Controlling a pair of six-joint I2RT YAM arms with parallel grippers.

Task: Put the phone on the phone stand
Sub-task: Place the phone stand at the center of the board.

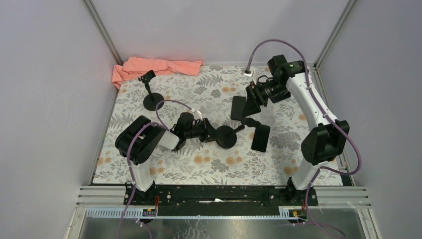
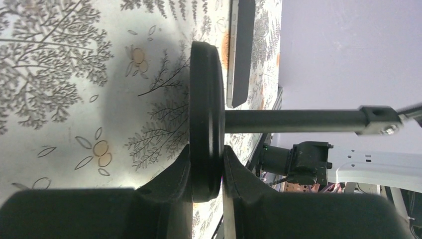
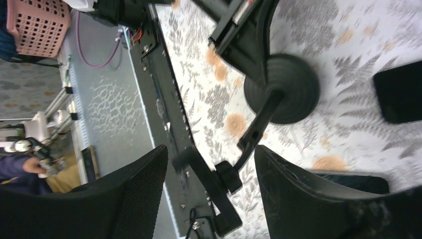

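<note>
The phone (image 1: 261,138) lies flat on the fern-printed cloth (image 1: 199,164), right of the table's middle and not on any stand. Its long axis runs near to far, with the far end leaning slightly right. Its face is plain black, and any marking on it is too small to read. A second black slab (image 1: 239,107) lies to the far left of it, just beside the right arm's fingers.

Left of the two is the base of the phone stand, about level with the phone. The left gripper (image 1: 214,134) reaches in from the left and pinches the round base across its thickness.

The left wrist view shows this edge-on, with one finger on the cloth side of the disc and one on top. The stem stands square to the disc. Whether the disc rests on the cloth I cannot tell. That view also shows a phone from the side with a pale metal edge, but I cannot tell which of the two it is.

The right wrist view shows the right gripper (image 3: 210,152) spread wide, with the stand's cradle head between its fingers and touching neither. Both wrist views show a pink perforated basket (image 3: 30,25) beyond the near rail.

The top view adds a second stand (image 1: 152,98) at the far left, and behind it a crumpled orange cloth (image 1: 157,66).
</note>
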